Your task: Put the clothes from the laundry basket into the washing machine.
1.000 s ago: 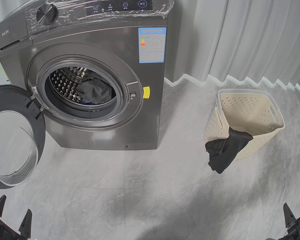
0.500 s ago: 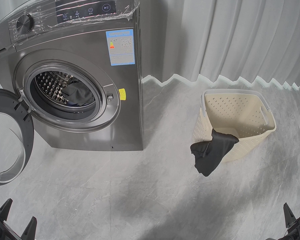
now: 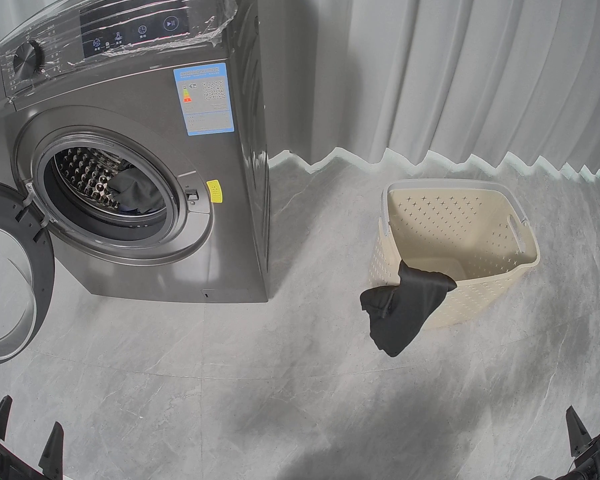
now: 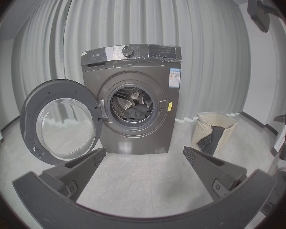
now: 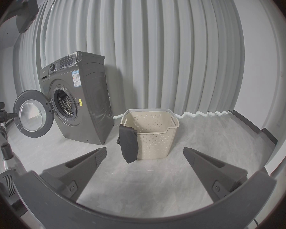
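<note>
Here, your left end effector (image 4: 143, 150) and right end effector (image 5: 144, 150) gape open, empty. Left wrist view: dark clothes (image 4: 135, 112) in the washing machine (image 4: 133, 64) drum. Right wrist view: black garment (image 5: 128, 143) draped over laundry basket (image 5: 155, 140) rim.

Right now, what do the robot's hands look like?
The left gripper and the right gripper look the same. Each is dark grey, with two chunky wedge-shaped fingers that narrow to points. The inner face of each tip has a small ridged patch. There is a round screw near each finger's base, and a curved dark grey bar joins the two fingers.
</note>
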{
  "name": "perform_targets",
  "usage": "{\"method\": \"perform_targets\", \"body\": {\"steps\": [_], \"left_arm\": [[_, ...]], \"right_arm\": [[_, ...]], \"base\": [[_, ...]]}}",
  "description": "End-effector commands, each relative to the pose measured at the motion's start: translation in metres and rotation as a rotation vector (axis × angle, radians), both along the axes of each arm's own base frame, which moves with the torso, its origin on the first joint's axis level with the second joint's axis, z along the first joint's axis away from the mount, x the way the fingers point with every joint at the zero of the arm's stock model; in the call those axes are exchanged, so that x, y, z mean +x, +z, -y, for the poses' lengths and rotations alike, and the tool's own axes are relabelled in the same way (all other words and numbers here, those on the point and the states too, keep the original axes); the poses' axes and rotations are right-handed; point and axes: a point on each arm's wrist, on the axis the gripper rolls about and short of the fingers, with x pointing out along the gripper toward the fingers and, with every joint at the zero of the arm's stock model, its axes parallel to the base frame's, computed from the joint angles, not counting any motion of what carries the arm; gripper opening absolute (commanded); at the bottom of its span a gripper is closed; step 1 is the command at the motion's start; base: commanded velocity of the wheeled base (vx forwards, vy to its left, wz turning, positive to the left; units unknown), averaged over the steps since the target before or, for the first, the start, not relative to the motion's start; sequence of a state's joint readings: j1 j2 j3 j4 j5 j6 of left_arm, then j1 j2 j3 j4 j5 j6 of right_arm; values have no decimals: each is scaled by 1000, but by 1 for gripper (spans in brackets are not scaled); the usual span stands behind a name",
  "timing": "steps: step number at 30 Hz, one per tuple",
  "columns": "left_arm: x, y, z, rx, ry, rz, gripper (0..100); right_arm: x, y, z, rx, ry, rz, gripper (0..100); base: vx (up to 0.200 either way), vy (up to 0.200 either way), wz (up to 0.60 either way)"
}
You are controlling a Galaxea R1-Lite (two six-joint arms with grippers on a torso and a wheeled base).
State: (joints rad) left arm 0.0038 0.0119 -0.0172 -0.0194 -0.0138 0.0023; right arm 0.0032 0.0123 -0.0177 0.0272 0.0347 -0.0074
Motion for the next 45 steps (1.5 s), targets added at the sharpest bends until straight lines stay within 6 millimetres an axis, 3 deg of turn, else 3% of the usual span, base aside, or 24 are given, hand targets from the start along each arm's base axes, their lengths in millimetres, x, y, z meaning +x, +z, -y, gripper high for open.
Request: {"method": "perform_targets", "body": {"steps": [1, 6, 24, 45], "left_arm": [[0, -7, 0, 36, -8, -41, 100], [0, -7, 0, 2, -13, -42, 100], [0, -7, 0, 4, -5, -32, 100], [0, -7, 0, 4, -8, -31, 100]], "right_arm": [[0, -2, 0, 0, 0, 2, 100], [0, -2, 0, 0, 0, 2, 100], [0, -2, 0, 0, 0, 2, 100], [0, -2, 0, 0, 0, 2, 100]], "base": [[0, 0, 0], [0, 0, 0], [0, -200, 0], [57, 0, 0]]}}
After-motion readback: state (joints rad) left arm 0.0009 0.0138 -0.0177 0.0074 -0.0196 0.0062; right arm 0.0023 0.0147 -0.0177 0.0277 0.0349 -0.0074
